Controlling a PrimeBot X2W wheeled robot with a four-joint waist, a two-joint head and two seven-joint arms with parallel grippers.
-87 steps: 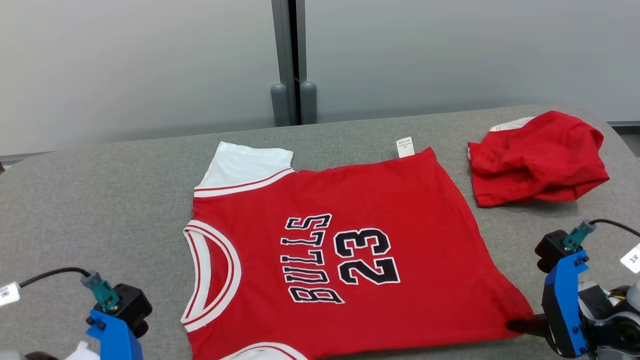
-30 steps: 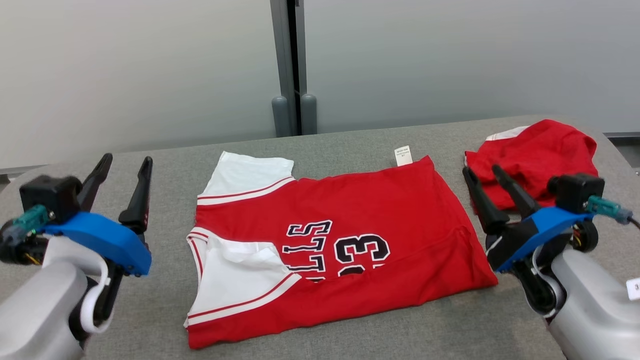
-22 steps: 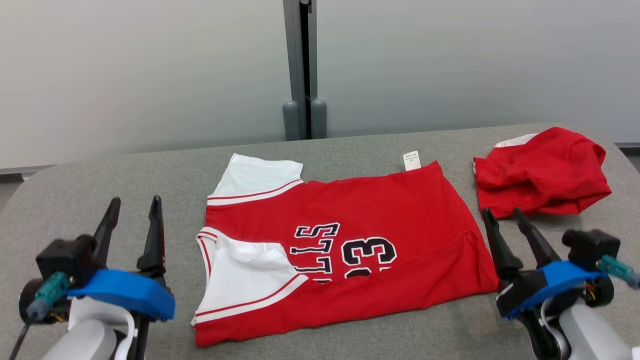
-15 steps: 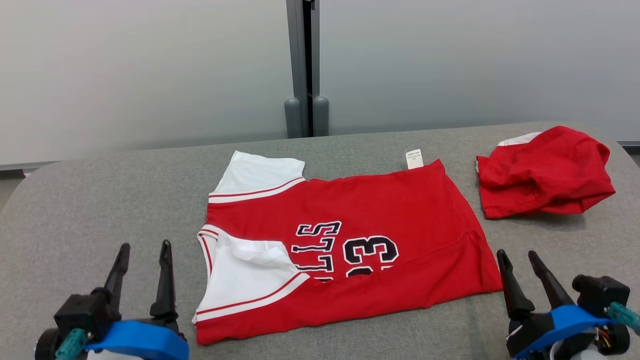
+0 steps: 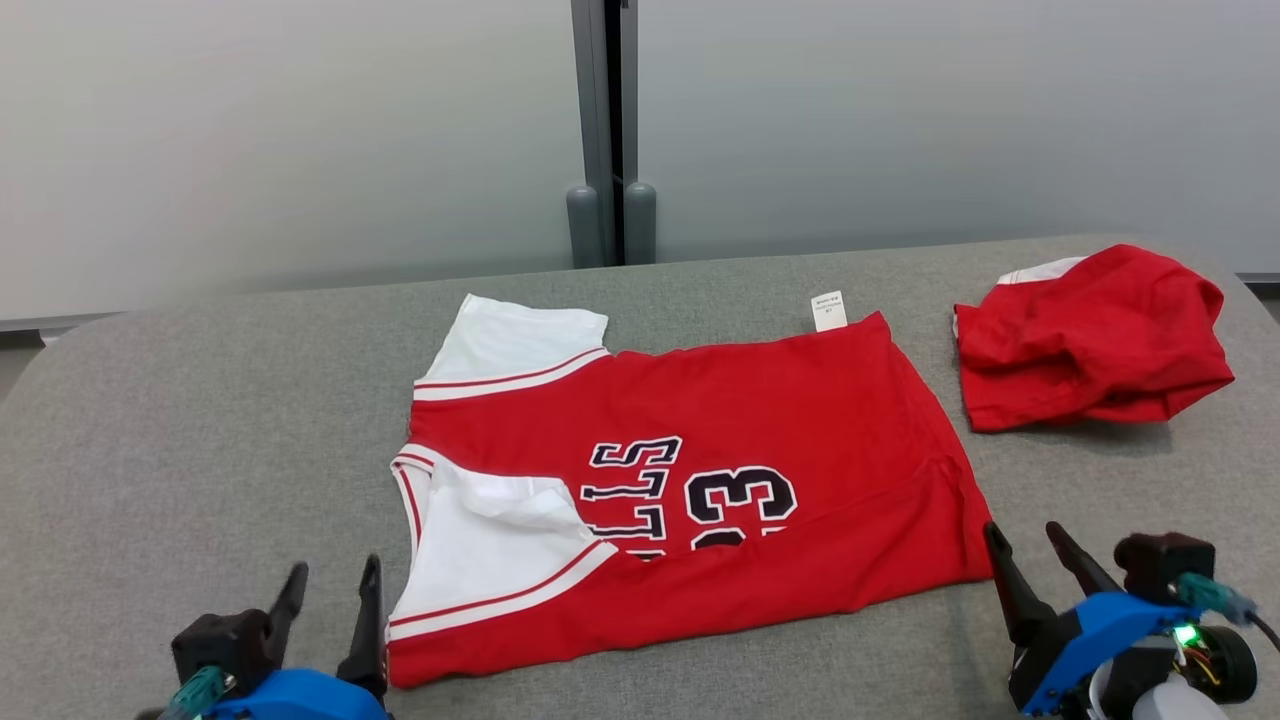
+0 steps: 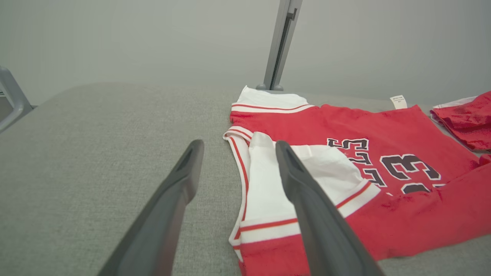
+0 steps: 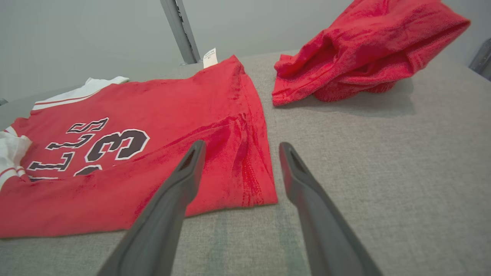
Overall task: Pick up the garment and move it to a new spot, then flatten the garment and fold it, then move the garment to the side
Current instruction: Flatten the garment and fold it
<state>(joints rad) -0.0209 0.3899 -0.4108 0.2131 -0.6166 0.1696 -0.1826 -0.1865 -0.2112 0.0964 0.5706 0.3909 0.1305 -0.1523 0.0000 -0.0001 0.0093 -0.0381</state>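
The garment [image 5: 700, 470], a red jersey with white trim, lies flat in the middle of the grey bench [image 5: 200, 420], its neck end toward the robot's left and its hem toward the right. Its near long edge is folded up over the front, so the black lettering and the number 23 are cut off along their lower part, and a white sleeve panel [image 5: 490, 540] lies turned over on the red cloth at the near left. Another white sleeve [image 5: 520, 340] sticks out at the far left corner, and a small white label [image 5: 828, 310] pokes out from the far edge near the hem. The left jaws stand wide and hold nothing, low in the head view just beside the garment's near left corner; in the left wrist view 1 of them crosses in front of the white panel. The right jaws are also spread wide and empty, just beside the near right corner of the hem. A 2nd red cloth [image 5: 1090, 335] sits crumpled at the far right of the bench, apart from the jersey. Behind the bench, a dark post [image 5: 600, 130] divides pale wall panels.
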